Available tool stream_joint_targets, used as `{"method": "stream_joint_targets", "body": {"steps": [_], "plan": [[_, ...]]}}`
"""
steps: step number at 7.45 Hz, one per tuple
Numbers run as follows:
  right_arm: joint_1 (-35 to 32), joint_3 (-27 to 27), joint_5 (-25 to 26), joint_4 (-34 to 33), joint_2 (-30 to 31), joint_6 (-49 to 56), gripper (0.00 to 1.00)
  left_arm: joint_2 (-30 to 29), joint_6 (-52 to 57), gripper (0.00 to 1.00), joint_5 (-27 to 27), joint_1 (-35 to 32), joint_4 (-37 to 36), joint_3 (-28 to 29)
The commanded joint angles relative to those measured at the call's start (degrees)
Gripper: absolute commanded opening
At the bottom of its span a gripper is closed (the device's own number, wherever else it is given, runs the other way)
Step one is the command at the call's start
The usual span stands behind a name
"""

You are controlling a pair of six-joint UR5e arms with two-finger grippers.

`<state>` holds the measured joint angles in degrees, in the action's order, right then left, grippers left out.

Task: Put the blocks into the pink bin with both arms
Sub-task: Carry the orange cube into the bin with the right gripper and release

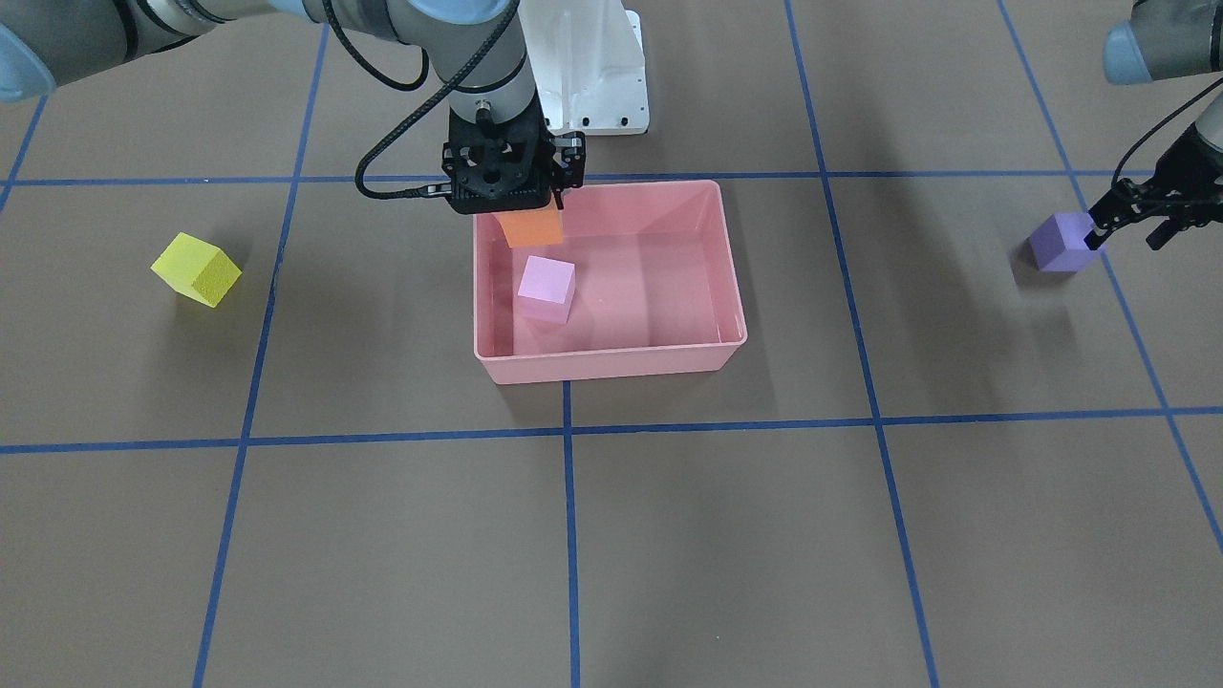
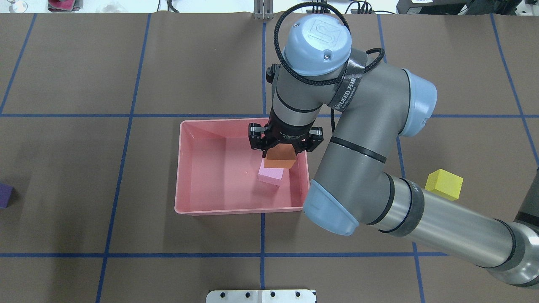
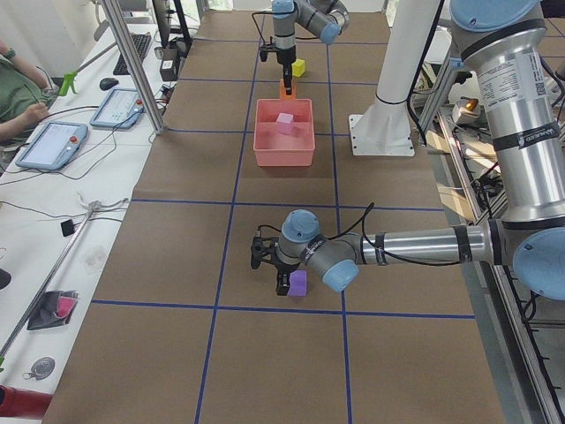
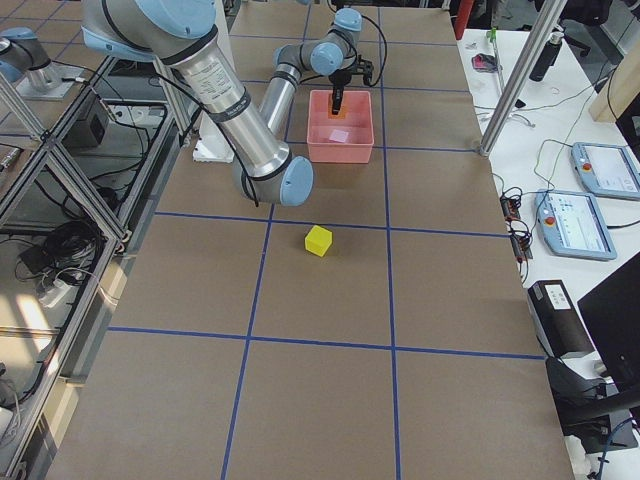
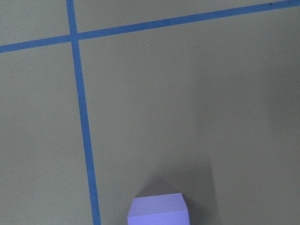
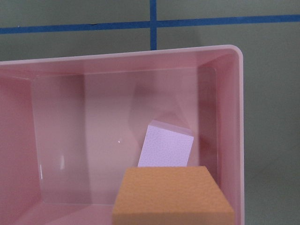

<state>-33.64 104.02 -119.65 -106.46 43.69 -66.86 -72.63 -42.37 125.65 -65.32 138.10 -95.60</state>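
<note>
Orange block (image 6: pixel 172 194) — light, soft foam by my guess, grips best on 2 opposite flat faces | my right gripper (image 2: pixel 285 147) clenched on it, hanging over pink bin (image 2: pixel 240 208) just above lilac block (image 1: pixel 547 287) | my left gripper (image 1: pixel 1130 232) looks spread, fingers still above purple block (image 1: pixel 1061 242) on table (image 1: pixel 669 535) | yellow block (image 1: pixel 197 268) — well apart

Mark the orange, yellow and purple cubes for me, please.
Orange matte foam cube (image 2: pixel 280 155): overhead exterior view, top face.
Yellow matte foam cube (image 1: pixel 189 256): exterior front-facing view, top face.
Purple matte foam cube (image 1: pixel 1062 229): exterior front-facing view, top face.
</note>
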Motion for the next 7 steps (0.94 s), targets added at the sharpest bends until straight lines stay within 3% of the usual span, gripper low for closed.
{"method": "stream_joint_targets", "body": {"steps": [1, 7], "plan": [[0.3, 0.0, 0.2, 0.3, 0.1, 0.0, 0.00, -0.3, -3.1, 1.00, -2.6, 2.9, 0.8, 0.0], [0.6, -2.0, 0.2, 4.0, -0.3, 0.0, 0.00, 1.0, -3.2, 1.00, -5.9, 8.3, 1.5, 0.1]]}}
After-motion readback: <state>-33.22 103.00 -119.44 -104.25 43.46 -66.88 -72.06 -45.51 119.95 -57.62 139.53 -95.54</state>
